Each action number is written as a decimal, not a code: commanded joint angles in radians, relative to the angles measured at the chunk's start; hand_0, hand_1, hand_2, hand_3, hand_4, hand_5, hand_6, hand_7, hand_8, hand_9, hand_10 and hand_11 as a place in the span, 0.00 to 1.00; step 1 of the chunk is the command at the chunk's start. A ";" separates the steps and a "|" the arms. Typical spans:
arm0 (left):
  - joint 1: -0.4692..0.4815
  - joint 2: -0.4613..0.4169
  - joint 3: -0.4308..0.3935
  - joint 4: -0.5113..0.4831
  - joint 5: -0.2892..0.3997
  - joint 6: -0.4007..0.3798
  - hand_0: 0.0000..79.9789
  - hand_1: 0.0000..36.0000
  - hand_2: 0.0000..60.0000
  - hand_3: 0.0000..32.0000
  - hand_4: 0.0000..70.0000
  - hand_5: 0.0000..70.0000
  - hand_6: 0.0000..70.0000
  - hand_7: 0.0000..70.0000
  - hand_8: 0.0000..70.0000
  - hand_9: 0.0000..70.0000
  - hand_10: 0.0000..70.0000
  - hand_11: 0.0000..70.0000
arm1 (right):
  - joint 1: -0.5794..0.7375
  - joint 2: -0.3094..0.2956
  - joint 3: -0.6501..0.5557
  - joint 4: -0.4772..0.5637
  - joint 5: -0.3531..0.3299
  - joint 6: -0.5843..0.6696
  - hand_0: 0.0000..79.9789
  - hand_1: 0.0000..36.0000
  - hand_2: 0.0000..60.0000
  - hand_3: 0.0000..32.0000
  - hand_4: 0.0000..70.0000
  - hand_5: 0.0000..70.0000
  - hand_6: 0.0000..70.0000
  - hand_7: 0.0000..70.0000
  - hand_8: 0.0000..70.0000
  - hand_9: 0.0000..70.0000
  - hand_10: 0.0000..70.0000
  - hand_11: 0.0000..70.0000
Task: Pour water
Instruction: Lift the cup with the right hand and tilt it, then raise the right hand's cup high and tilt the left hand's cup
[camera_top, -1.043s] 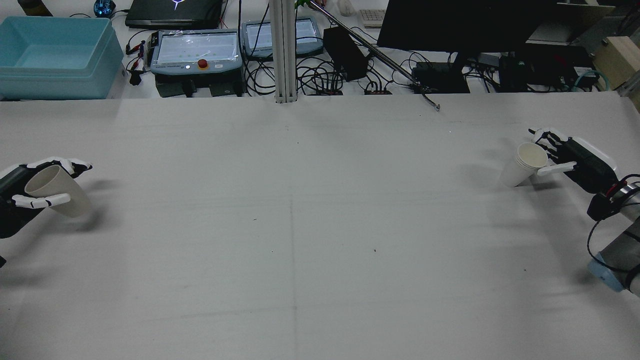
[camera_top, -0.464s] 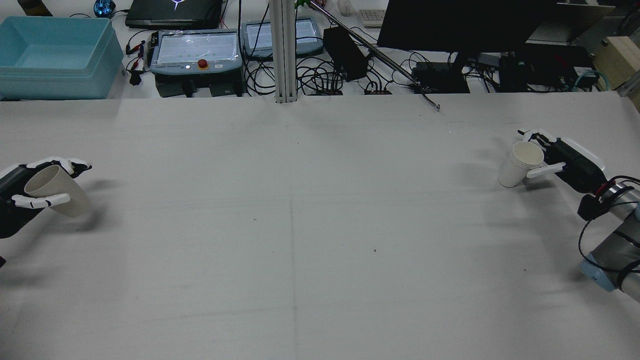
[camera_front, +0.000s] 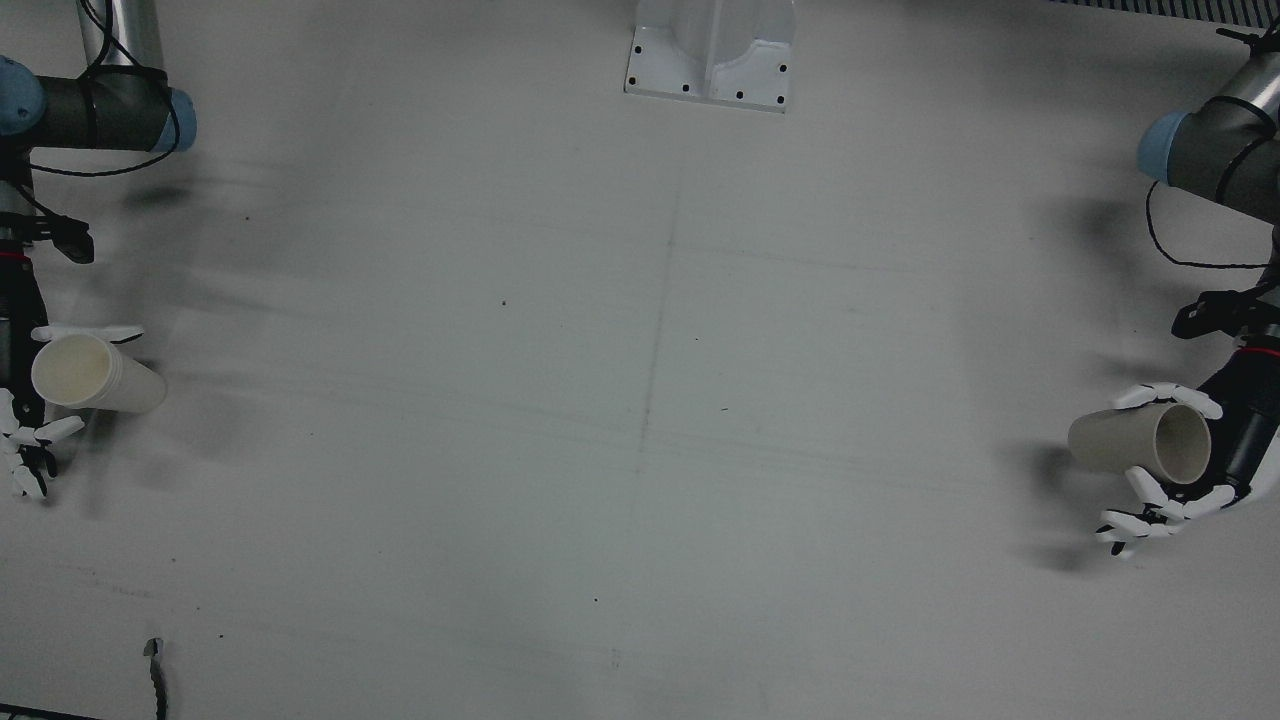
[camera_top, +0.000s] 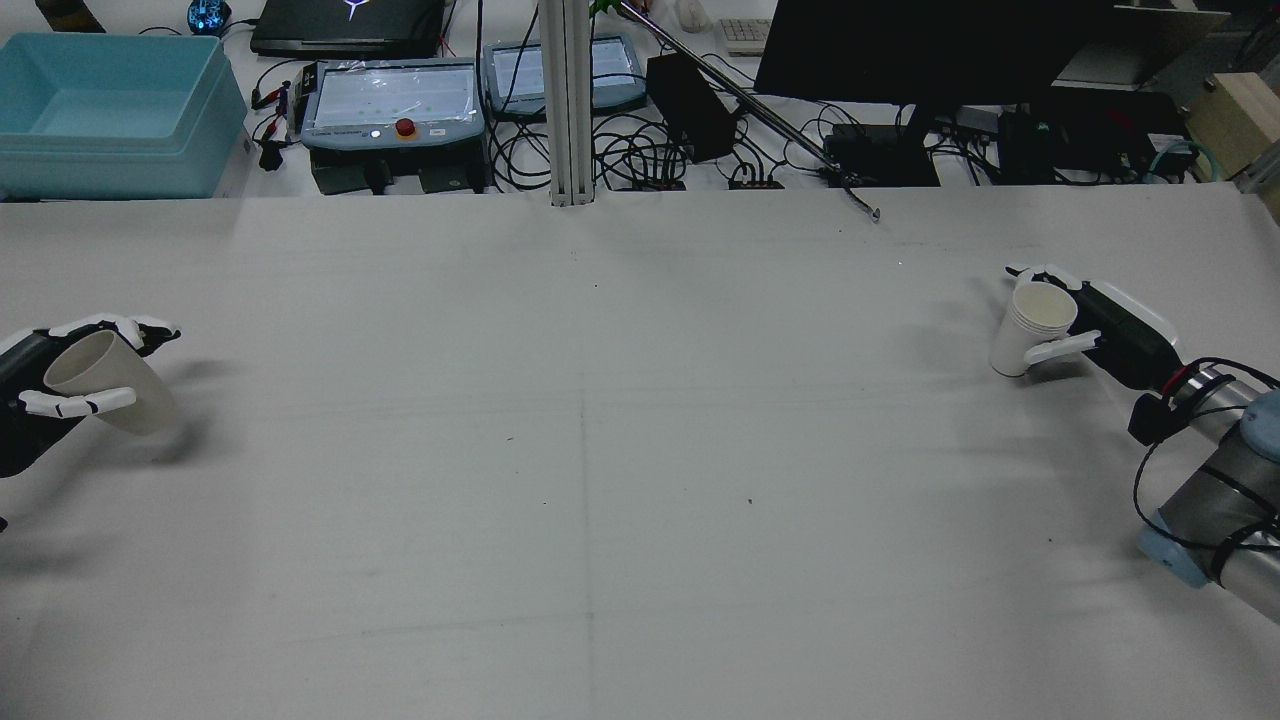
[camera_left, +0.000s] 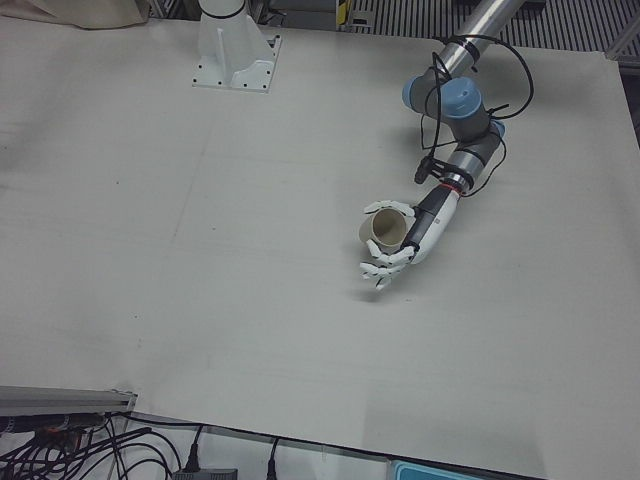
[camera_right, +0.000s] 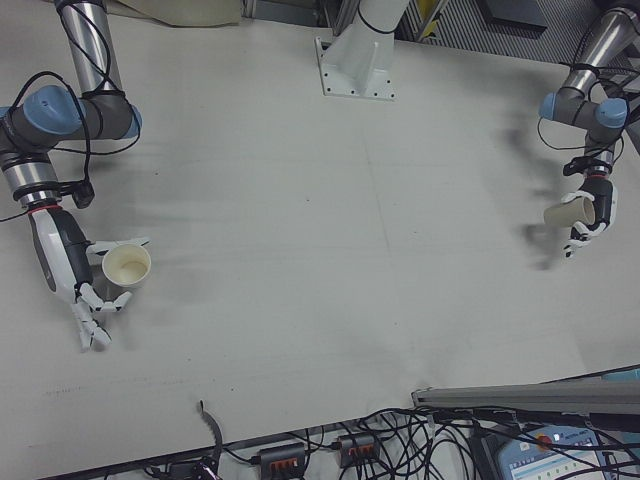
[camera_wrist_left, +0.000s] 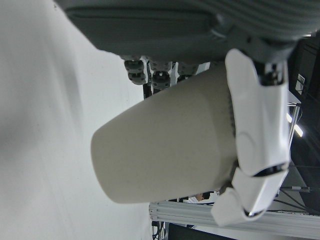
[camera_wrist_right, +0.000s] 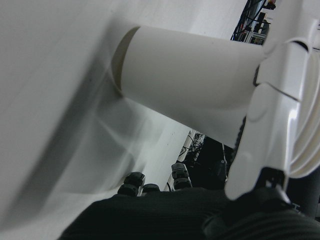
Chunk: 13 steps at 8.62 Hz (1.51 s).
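Left hand (camera_top: 40, 385) clasps a tan cup (camera_top: 105, 382) at the table's (camera_top: 640, 450) nine o'clock edge; right hand (camera_top: 1095, 320) closes in on a white cup (camera_top: 1030, 330) at three o'clock. Cups well apart: grasping looks unfinished, pouring not yet begun.

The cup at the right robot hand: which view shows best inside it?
The right-front view: the cup opens toward that camera, showing its inner bottom. The front view and rear view show the mouth obliquely. The right hand view shows only its outer wall.
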 joint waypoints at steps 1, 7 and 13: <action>0.000 0.037 -0.040 -0.001 -0.005 0.000 0.71 0.86 1.00 0.00 0.98 1.00 0.33 0.47 0.28 0.28 0.08 0.13 | -0.041 0.003 0.056 -0.028 0.000 -0.037 0.70 0.55 0.04 1.00 0.00 0.82 0.02 0.26 0.09 0.09 0.04 0.08; 0.000 0.061 -0.081 0.001 -0.005 0.000 0.72 0.87 1.00 0.00 0.99 1.00 0.34 0.48 0.28 0.28 0.08 0.13 | -0.017 -0.014 0.306 -0.266 0.020 -0.094 1.00 1.00 0.78 0.00 0.33 1.00 0.61 1.00 0.64 0.92 0.37 0.58; 0.008 0.028 -0.287 0.255 0.100 0.027 0.73 0.91 1.00 0.00 1.00 1.00 0.39 0.53 0.29 0.29 0.08 0.13 | 0.120 0.018 0.765 -0.638 0.023 0.059 0.97 1.00 1.00 0.00 0.42 1.00 0.78 1.00 0.81 1.00 0.48 0.71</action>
